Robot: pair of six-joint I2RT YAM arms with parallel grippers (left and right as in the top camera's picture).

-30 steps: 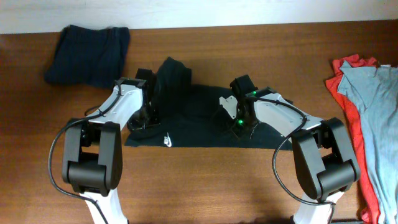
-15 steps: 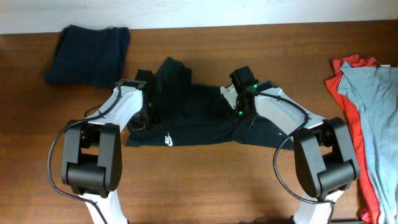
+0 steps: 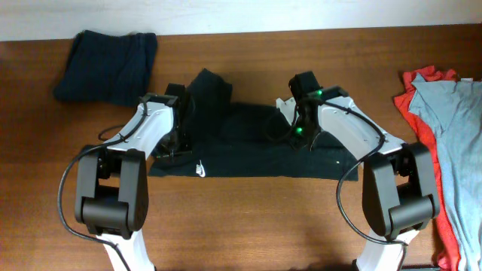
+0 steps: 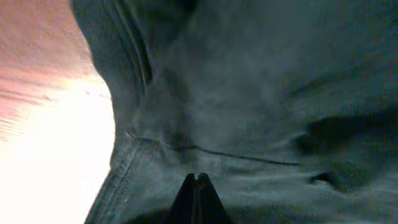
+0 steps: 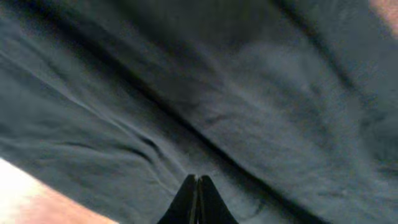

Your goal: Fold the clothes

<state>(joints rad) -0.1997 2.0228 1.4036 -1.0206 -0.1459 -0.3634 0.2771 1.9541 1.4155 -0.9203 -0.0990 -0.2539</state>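
Note:
The black T-shirt (image 3: 241, 143) lies across the middle of the wooden table, with its small white logo (image 3: 202, 168) near the front hem. A bunched part of the shirt sticks up at the back left (image 3: 209, 86). My left gripper (image 3: 175, 139) is low on the shirt's left part, and its fingertips (image 4: 197, 177) are pressed together on the black fabric (image 4: 249, 93) beside a seam. My right gripper (image 3: 295, 139) is on the right-centre part, and its fingertips (image 5: 197, 179) are shut against wrinkled black fabric (image 5: 186, 81).
A navy garment (image 3: 109, 64) lies folded at the back left. A red garment (image 3: 420, 113) with a light grey-blue one (image 3: 456, 128) on top lies at the right edge. Bare brown table (image 3: 241, 226) runs along the front.
My right gripper has moved right and a little toward the back. The shirt's right part, briefly pulled in and lifted, now lies spread flat. The left arm has stayed put.

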